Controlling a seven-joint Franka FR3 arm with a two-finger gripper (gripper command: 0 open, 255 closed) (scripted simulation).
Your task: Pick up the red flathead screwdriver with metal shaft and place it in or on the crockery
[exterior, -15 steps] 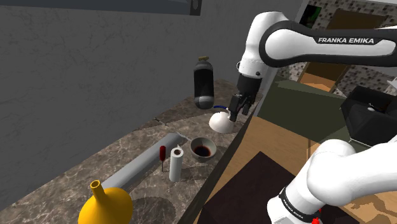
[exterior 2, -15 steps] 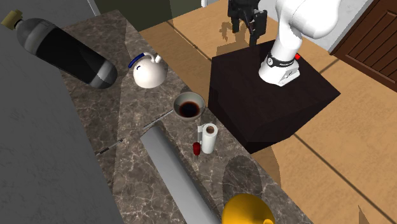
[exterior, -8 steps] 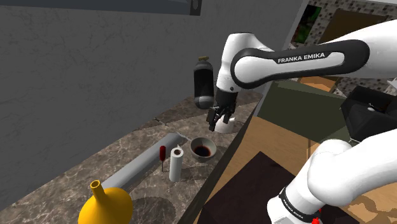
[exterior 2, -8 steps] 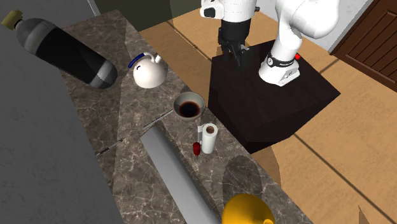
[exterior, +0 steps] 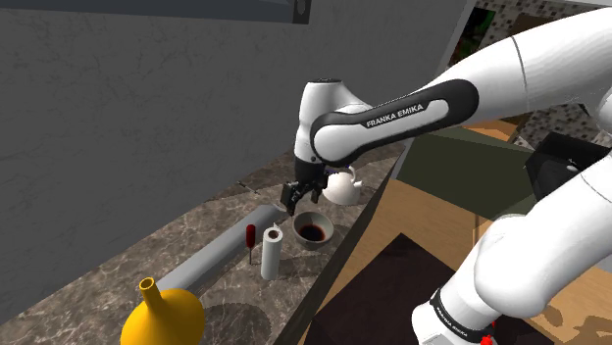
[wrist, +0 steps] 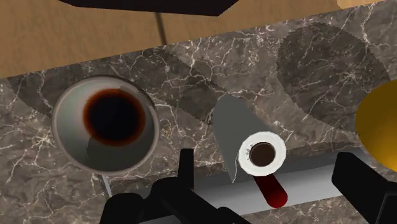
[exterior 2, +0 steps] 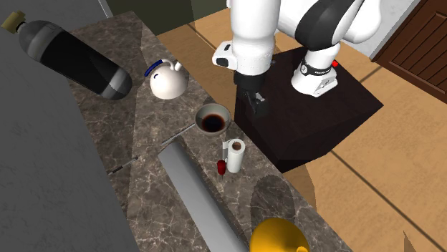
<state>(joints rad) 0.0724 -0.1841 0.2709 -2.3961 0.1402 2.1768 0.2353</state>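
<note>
Just beside white roll [wrist: 261, 154], red screwdriver [wrist: 272, 189] standing upright, handle topmost, claw [wrist: 267, 167] spread open above it.

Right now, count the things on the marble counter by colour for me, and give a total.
White: 2, teapot and paper roll
Grey: 2, bowl and long tube
Black: 1, gas cylinder
Red: 1, screwdriver
Yellow: 1, vase
Total: 7

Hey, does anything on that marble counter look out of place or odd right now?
The red-handled screwdriver stands on end, handle up, between the white roll and the long grey tube, instead of lying flat. Nothing looks spilled or broken.
</note>
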